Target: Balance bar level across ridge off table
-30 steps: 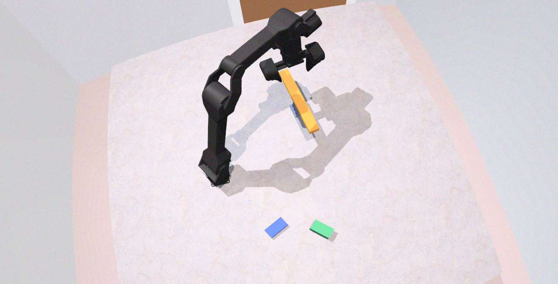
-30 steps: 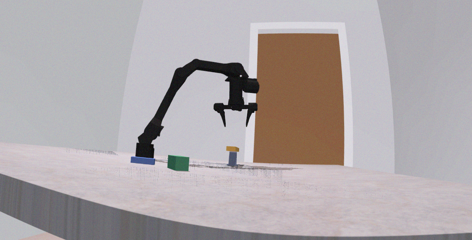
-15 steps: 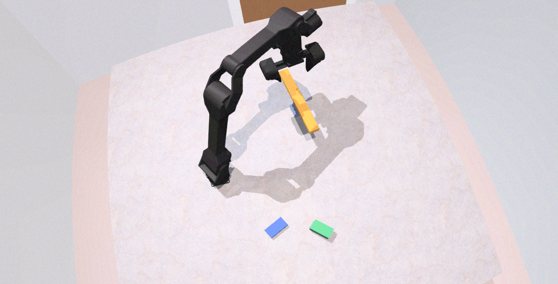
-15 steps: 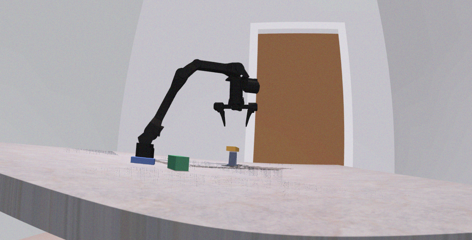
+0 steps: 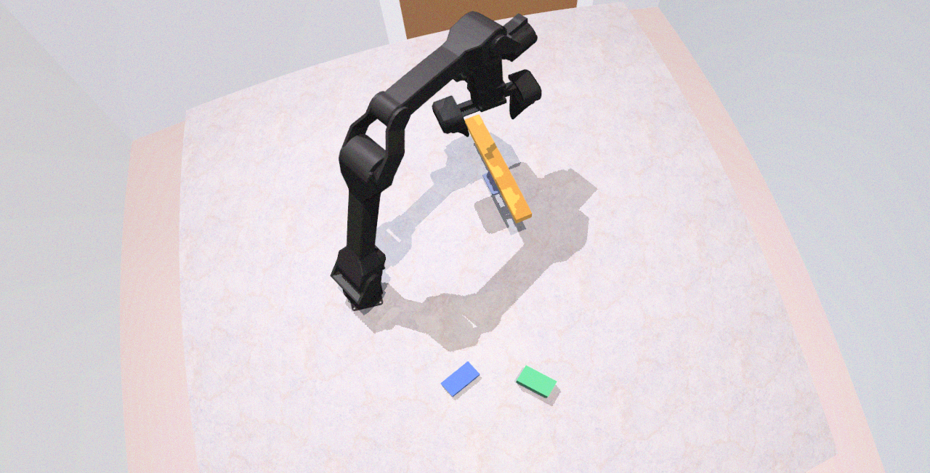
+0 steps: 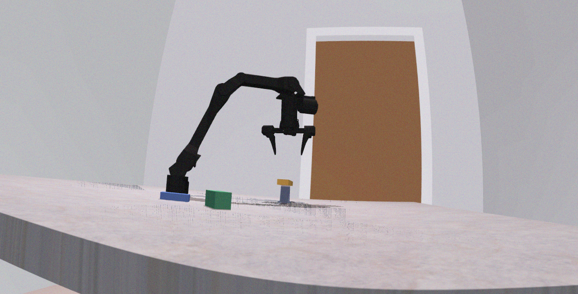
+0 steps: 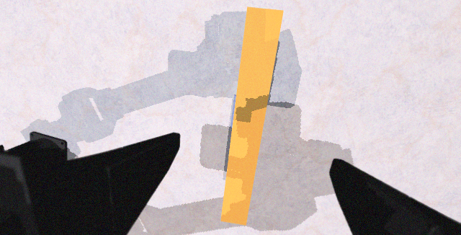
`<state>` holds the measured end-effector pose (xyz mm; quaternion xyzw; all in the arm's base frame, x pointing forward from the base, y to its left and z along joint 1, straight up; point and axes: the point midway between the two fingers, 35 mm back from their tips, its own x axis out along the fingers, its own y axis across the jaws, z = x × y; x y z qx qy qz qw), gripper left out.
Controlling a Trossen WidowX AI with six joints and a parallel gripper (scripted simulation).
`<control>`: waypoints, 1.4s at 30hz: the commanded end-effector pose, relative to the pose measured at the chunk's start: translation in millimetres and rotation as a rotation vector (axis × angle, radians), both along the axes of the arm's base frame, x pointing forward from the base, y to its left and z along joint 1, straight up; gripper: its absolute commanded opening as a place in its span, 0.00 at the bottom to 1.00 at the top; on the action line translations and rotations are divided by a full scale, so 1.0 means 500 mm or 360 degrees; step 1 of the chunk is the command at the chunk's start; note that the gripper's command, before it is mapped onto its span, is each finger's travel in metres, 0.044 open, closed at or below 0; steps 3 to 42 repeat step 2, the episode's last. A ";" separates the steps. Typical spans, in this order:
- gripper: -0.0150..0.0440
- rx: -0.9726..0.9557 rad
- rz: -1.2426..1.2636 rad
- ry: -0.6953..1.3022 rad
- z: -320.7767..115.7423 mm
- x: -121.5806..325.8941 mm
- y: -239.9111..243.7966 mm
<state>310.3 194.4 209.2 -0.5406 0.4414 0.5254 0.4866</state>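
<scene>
The orange bar [image 5: 499,168] [image 6: 285,182] [image 7: 252,83] lies across the top of the blue-grey ridge [image 5: 490,184] [image 6: 285,194]. Both visible ends stand off the table, with shadow below. It looks about level; the exterior camera sees it nearly end-on, so a slight lengthwise tilt is hard to judge. The ridge is mostly hidden under the bar in the wrist view. My gripper [image 5: 490,125] [image 6: 288,154] [image 7: 253,152] is wide open and empty. Its fingertips hang well above the bar, one to each side of its line, touching nothing.
A flat blue block [image 5: 460,379] [image 6: 174,197] and a green block [image 5: 536,381] [image 6: 218,199] lie on the table [image 5: 650,340] [image 6: 363,243], at the front in the top view, away from the bar. The arm's base stands left of the ridge.
</scene>
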 end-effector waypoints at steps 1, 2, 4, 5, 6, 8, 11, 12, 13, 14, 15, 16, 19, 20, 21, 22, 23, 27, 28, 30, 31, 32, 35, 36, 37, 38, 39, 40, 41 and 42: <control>1.00 -0.0002 0.0000 0.0004 0.000 -0.001 0.000; 1.00 -0.0002 0.0000 0.0004 0.000 -0.001 0.000; 1.00 -0.0002 0.0000 0.0004 0.000 -0.001 0.000; 1.00 -0.0002 0.0000 0.0004 0.000 -0.001 0.000; 1.00 -0.0002 0.0000 0.0004 0.000 -0.001 0.000; 1.00 -0.0002 0.0000 0.0004 0.000 -0.001 0.000; 1.00 -0.0002 0.0000 0.0004 0.000 -0.001 0.000; 1.00 -0.0002 0.0000 0.0004 0.000 -0.001 0.000; 1.00 -0.0002 0.0000 0.0004 0.000 -0.001 0.000; 1.00 -0.0002 0.0000 0.0004 0.000 -0.001 0.000; 1.00 -0.0002 0.0000 0.0004 0.000 -0.001 0.000; 1.00 -0.0002 0.0000 0.0004 0.000 -0.001 0.000; 1.00 -0.0002 0.0000 0.0004 0.000 -0.001 0.000; 1.00 -0.0002 0.0000 0.0004 0.000 -0.001 0.000; 1.00 -0.0002 0.0000 0.0004 0.000 -0.001 0.000; 1.00 -0.0002 0.0000 0.0004 0.000 -0.001 0.000; 1.00 -0.0002 0.0000 0.0004 0.000 -0.001 0.000; 1.00 -0.0002 0.0000 0.0004 0.000 -0.001 0.000; 1.00 -0.0002 0.0000 0.0004 0.000 -0.001 0.000; 1.00 -0.0002 0.0000 0.0004 0.000 -0.001 0.000; 1.00 -0.0002 0.0000 0.0004 0.000 -0.001 0.000; 1.00 -0.0002 0.0000 0.0004 0.000 -0.001 0.000; 1.00 -0.0002 0.0000 0.0004 0.000 -0.001 0.000; 1.00 -0.0002 0.0000 0.0004 0.000 -0.001 0.000; 1.00 -0.0002 0.0000 0.0004 0.000 -0.001 0.000; 1.00 -0.0002 0.0000 0.0004 0.000 -0.001 0.000; 1.00 -0.0002 0.0000 0.0004 0.000 -0.001 0.000; 1.00 -0.0002 0.0000 0.0004 0.000 -0.001 0.000; 1.00 -0.0002 0.0000 0.0004 0.000 -0.001 0.000; 1.00 -0.0002 0.0000 0.0004 0.000 -0.001 0.000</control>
